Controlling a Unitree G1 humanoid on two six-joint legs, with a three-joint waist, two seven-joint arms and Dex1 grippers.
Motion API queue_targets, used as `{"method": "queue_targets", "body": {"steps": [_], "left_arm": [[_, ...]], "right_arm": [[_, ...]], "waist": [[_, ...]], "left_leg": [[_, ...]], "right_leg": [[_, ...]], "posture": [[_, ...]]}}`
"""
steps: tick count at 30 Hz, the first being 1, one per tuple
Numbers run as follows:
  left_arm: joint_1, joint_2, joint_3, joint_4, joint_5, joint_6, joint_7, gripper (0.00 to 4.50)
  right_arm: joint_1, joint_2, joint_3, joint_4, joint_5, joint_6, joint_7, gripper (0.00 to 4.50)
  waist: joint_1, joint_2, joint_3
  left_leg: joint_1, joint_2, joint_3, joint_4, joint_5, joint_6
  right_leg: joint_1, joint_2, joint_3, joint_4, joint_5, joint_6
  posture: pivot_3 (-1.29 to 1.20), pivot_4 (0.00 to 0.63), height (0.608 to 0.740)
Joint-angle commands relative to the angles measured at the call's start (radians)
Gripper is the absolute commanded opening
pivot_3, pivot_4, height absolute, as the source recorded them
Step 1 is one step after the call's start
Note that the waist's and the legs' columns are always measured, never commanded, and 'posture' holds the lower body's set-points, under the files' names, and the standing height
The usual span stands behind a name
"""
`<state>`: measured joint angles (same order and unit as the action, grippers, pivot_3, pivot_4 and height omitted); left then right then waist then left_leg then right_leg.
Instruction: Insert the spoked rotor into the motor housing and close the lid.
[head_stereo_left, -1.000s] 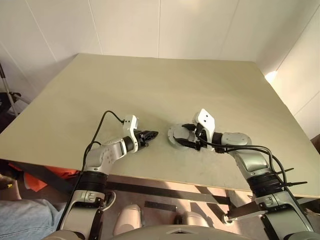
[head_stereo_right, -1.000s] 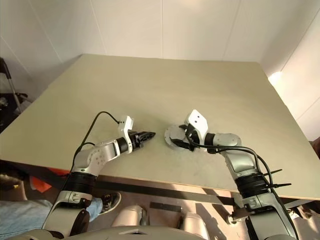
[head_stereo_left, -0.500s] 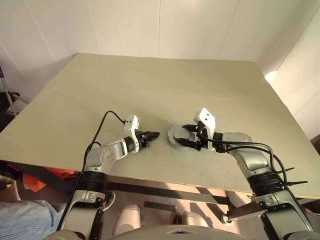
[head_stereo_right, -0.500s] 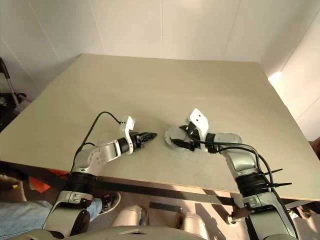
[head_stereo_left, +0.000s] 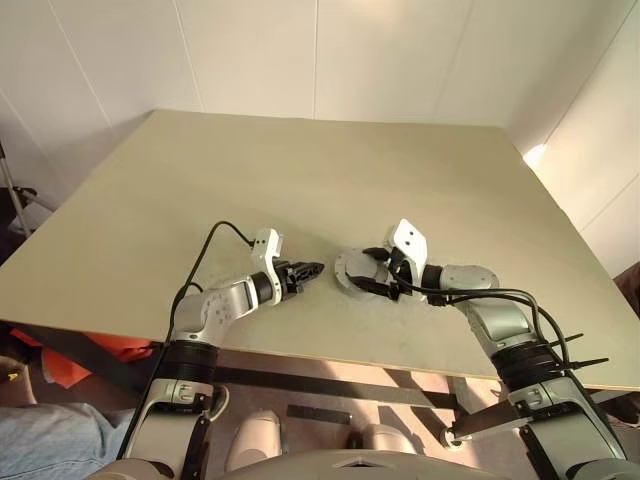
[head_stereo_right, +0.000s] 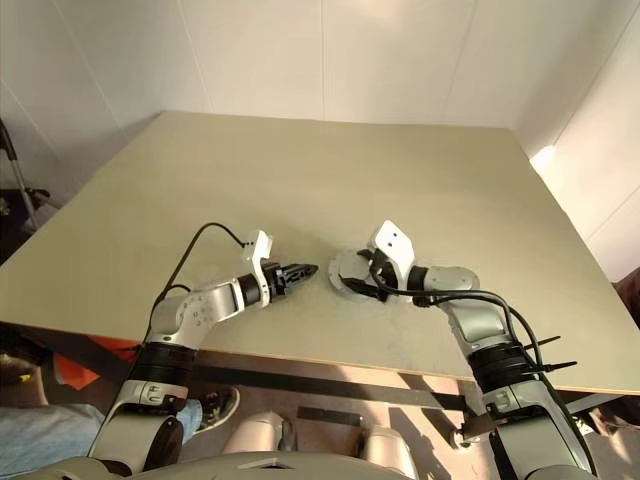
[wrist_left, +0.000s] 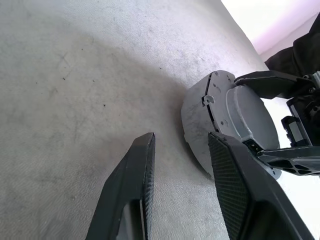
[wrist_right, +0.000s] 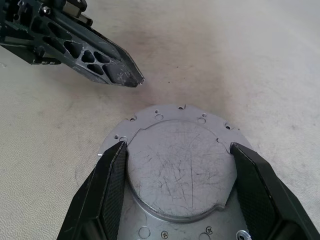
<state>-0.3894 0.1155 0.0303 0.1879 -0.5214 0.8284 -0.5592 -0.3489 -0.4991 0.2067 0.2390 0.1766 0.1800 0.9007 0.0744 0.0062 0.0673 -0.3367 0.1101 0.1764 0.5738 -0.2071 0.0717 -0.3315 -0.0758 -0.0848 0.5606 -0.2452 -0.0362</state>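
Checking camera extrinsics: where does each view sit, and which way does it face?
Head pair: on the head, facing forward and down over the table; both arms, left tool beside the housing, right tool on it.
Left wrist: looks along its open fingers at the housing's side; right tool's fingers against it.
Right wrist: looks down on the housing's flat face between its fingers; left tool's tip beyond.
Shared: all show the housing; each wrist view catches the other tool.

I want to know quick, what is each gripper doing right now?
Left gripper: open, holding nothing.
Right gripper: fingers spread wide around the round grey metal part on the table.
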Motion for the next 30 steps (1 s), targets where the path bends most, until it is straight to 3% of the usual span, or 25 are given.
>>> {"method": "queue_targets", "body": {"steps": [1, 5, 8, 9, 10, 11, 12, 14, 16, 18, 20, 23, 25, 27, 30], "left_arm": [[-0.023, -0.001, 0.003, -0.04, -0.015, -0.001, -0.006, 1.77], [-0.021, -0.001, 0.004, -0.044, -0.018, 0.001, -0.004, 1.77], [-0.019, 0.001, 0.006, -0.046, -0.019, 0.001, -0.002, 1.77], [-0.017, 0.001, 0.006, -0.047, -0.019, 0.002, -0.001, 1.77], [-0.016, 0.002, 0.006, -0.049, -0.019, 0.002, 0.0, 1.77], [-0.014, 0.002, 0.007, -0.051, -0.019, 0.002, 0.0, 1.77], [-0.012, 0.002, 0.007, -0.052, -0.018, 0.002, 0.001, 1.77], [-0.008, 0.001, 0.007, -0.055, -0.018, 0.003, 0.003, 1.77], [-0.006, 0.001, 0.007, -0.058, -0.019, 0.003, 0.005, 1.77], [-0.004, 0.001, 0.007, -0.059, -0.019, 0.002, 0.005, 1.77], [-0.002, 0.002, 0.007, -0.058, -0.019, 0.001, 0.005, 1.77], [-0.002, 0.001, 0.007, -0.059, -0.018, 0.003, 0.006, 1.77], [-0.004, 0.0, 0.007, -0.057, -0.017, 0.002, 0.005, 1.77], [-0.005, 0.001, 0.007, -0.054, -0.017, 0.002, 0.004, 1.77], [-0.007, 0.001, 0.005, -0.05, -0.015, 0.0, 0.003, 1.77]], "right_arm": [[0.051, -0.038, 0.01, 0.155, -0.056, 0.1, -0.012, 3.14], [0.041, -0.034, 0.01, 0.178, -0.042, 0.141, -0.009, 3.14], [0.025, -0.036, 0.023, 0.219, -0.075, 0.136, -0.021, 3.14], [0.022, -0.038, 0.023, 0.224, -0.077, 0.131, -0.02, 3.14], [0.019, -0.039, 0.019, 0.223, -0.07, 0.126, -0.018, 3.14], [0.016, -0.04, 0.012, 0.217, -0.06, 0.119, -0.016, 3.14], [0.015, -0.041, 0.004, 0.203, -0.048, 0.111, -0.007, 3.14], [0.02, -0.046, -0.006, 0.173, -0.035, 0.103, 0.007, 3.14], [0.025, -0.049, -0.014, 0.14, -0.029, 0.098, 0.016, 3.14], [0.033, -0.05, -0.024, 0.097, -0.015, 0.096, 0.034, 3.14], [0.04, -0.051, -0.03, 0.063, -0.006, 0.099, 0.048, 3.14], [0.044, -0.047, -0.045, 0.013, 0.012, 0.111, 0.056, 3.14], [0.043, -0.044, -0.056, -0.014, 0.024, 0.122, 0.057, 3.14], [0.043, -0.042, -0.067, -0.042, 0.04, 0.136, 0.06, 3.14], [0.042, -0.041, -0.076, -0.06, 0.043, 0.137, 0.054, 3.14]], "waist": [[-0.002, 0.004, 0.001], [-0.006, 0.005, 0.001], [-0.003, -0.008, -0.001], [0.001, -0.008, -0.001], [0.007, 0.0, 0.0], [0.004, 0.01, 0.001], [-0.001, 0.015, 0.0], [-0.013, 0.017, 0.002], [-0.019, 0.009, -0.001], [-0.018, -0.007, -0.004], [-0.005, -0.008, -0.003], [0.005, -0.004, -0.006], [0.0, -0.008, -0.006], [-0.005, -0.009, -0.006], [-0.007, -0.009, -0.005]], "left_leg": [[0.0, 0.0, -0.002, -0.002, 0.0, 0.0], [-0.002, -0.001, -0.001, -0.012, -0.001, 0.001], [0.001, -0.008, 0.011, -0.03, -0.001, 0.0], [0.004, -0.009, 0.011, -0.028, -0.004, -0.005], [0.003, -0.01, 0.006, -0.008, -0.019, -0.018], [0.007, -0.006, -0.019, 0.014, -0.032, -0.021], [0.007, 0.003, -0.029, 0.02, -0.032, -0.021], [0.003, 0.007, -0.03, 0.021, -0.034, -0.018], [-0.002, 0.005, -0.026, 0.019, -0.036, -0.016], [-0.002, -0.001, -0.016, 0.018, -0.036, -0.016], [0.001, -0.01, -0.01, 0.002, -0.036, -0.016], [-0.008, -0.007, -0.01, -0.004, -0.029, -0.021], [-0.01, -0.004, -0.009, -0.001, -0.01, -0.009], [-0.014, -0.004, -0.009, -0.002, -0.011, -0.007], [-0.015, -0.004, -0.009, -0.004, -0.013, -0.008]], "right_leg": [[0.003, 0.0, -0.004, -0.007, 0.0, 0.0], [0.007, -0.001, -0.007, -0.016, -0.007, 0.01], [-0.002, -0.003, 0.008, -0.01, -0.008, 0.009], [-0.004, -0.007, 0.007, -0.012, -0.009, 0.009], [-0.003, -0.011, 0.002, -0.012, -0.009, 0.009], [-0.001, -0.012, -0.007, -0.012, -0.009, 0.009], [0.002, -0.015, -0.024, -0.013, -0.009, 0.01], [0.008, -0.014, -0.032, -0.022, -0.009, 0.011], [0.01, -0.013, -0.023, -0.013, -0.01, 0.01], [0.007, -0.016, -0.002, -0.002, -0.011, 0.009], [-0.002, -0.018, 0.016, 0.0, -0.011, 0.011], [-0.006, -0.016, 0.017, 0.003, -0.011, 0.011], [-0.013, -0.015, 0.016, 0.014, -0.008, 0.008], [-0.017, -0.015, 0.016, 0.015, 0.002, -0.003], [-0.02, -0.014, 0.016, 0.015, 0.006, -0.006]], "posture": [[0.0, 0.0, 0.74], [0.0, 0.0, 0.74], [0.0, 0.0, 0.74], [0.0, 0.0, 0.74], [0.0, 0.0, 0.74], [0.0, 0.0, 0.74], [0.0, 0.0, 0.74], [0.0, 0.0, 0.74], [0.0, 0.0, 0.74], [0.0, 0.0, 0.74], [0.0, 0.0, 0.74], [0.0, 0.0, 0.74], [0.0, 0.0, 0.74], [0.0, 0.0, 0.74], [0.0, 0.0, 0.74]]}}
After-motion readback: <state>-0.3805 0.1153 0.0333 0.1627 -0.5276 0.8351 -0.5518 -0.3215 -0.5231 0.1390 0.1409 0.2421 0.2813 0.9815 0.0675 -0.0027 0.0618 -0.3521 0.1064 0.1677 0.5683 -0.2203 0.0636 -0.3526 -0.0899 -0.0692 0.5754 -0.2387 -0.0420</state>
